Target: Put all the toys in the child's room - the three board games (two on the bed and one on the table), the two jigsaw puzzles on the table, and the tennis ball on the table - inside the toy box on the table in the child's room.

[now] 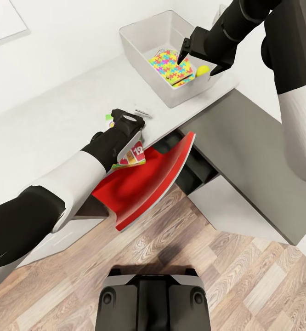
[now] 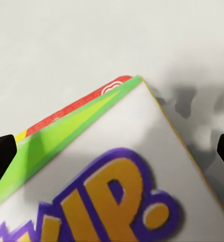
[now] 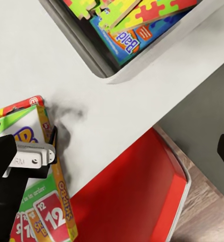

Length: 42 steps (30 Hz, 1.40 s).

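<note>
Left gripper point(image 1: 125, 120): over the near edge of the pale grey table point(image 1: 56, 119), open over a board game point(image 1: 132, 155) with a white, green and red cover and red number cards; the box hangs over the table edge above a red chair point(image 1: 144, 184); in the left wrist view the box cover point(image 2: 117, 176) shows purple-edged orange letters, dark fingertips at either side.

Right gripper point(image 1: 196, 57): above the toy box point(image 1: 139, 43), fingers apart, holding nothing.

Toy box: pale grey tray at the far end of the table, beside the darker desk top point(image 1: 249, 151); contents: jigsaw puzzles point(image 1: 169, 64) in yellow, green, pink and blue on top; a blue board game point(image 3: 124, 40) beneath them, seen in the right wrist view; a yellow tennis ball point(image 1: 202, 70) in the corner by the right gripper.

Grey shadows lie on the table just beyond the left gripper; wood-plank floor point(image 1: 245, 285) below.
</note>
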{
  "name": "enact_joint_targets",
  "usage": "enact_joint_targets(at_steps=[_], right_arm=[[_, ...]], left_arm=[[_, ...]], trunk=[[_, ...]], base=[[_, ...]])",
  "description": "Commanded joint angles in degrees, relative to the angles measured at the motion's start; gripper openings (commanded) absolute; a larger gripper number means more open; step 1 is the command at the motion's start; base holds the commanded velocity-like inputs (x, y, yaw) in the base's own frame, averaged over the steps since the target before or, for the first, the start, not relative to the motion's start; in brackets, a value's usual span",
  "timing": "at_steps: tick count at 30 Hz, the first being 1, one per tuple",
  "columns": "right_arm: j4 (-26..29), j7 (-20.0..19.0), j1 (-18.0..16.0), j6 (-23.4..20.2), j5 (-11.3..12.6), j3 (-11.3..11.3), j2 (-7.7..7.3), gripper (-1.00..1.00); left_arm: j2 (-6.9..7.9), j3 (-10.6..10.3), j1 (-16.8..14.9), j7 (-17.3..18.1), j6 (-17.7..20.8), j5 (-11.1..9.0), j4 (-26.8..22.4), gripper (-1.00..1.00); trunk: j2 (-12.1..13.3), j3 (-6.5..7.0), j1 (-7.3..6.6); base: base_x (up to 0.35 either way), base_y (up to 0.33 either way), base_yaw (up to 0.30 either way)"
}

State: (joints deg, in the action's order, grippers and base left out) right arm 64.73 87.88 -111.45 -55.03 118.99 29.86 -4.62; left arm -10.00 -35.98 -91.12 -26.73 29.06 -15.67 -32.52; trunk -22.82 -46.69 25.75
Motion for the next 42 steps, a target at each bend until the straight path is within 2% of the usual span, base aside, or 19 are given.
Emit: enact_joint_targets(at_steps=[1,21,29,42], right_arm=[[0.02,0.54,-0.08,-0.60,0.55,0.13,-0.06,1.00],[0.05,0.54,-0.08,-0.60,0.38,0.11,0.00,1.00],[0.05,0.54,-0.08,-0.60,0.36,0.11,0.05,1.00],[-0.04,0.54,-0.08,-0.64,0.28,0.11,0.05,1.00]], left_arm=[[0.00,-0.32,-0.07,-0.52,0.12,-0.61,0.00,1.00],[0.00,-0.32,0.12,-0.55,0.08,-0.59,0.13,1.00],[0.00,-0.32,1.58,-0.68,-2.05,-0.40,0.18,1.00],[0.00,-0.36,1.73,-0.70,-2.34,-0.25,0.22,1.00]], trunk=[[-0.10,-0.10,0.03],[-0.10,-0.16,0.03],[-0.10,-0.16,0.03],[-0.10,-0.16,0.03]], base=[[0.000,0.000,0.000],[-0.026,0.000,0.000],[-0.026,0.000,0.000],[-0.054,0.037,0.000]])
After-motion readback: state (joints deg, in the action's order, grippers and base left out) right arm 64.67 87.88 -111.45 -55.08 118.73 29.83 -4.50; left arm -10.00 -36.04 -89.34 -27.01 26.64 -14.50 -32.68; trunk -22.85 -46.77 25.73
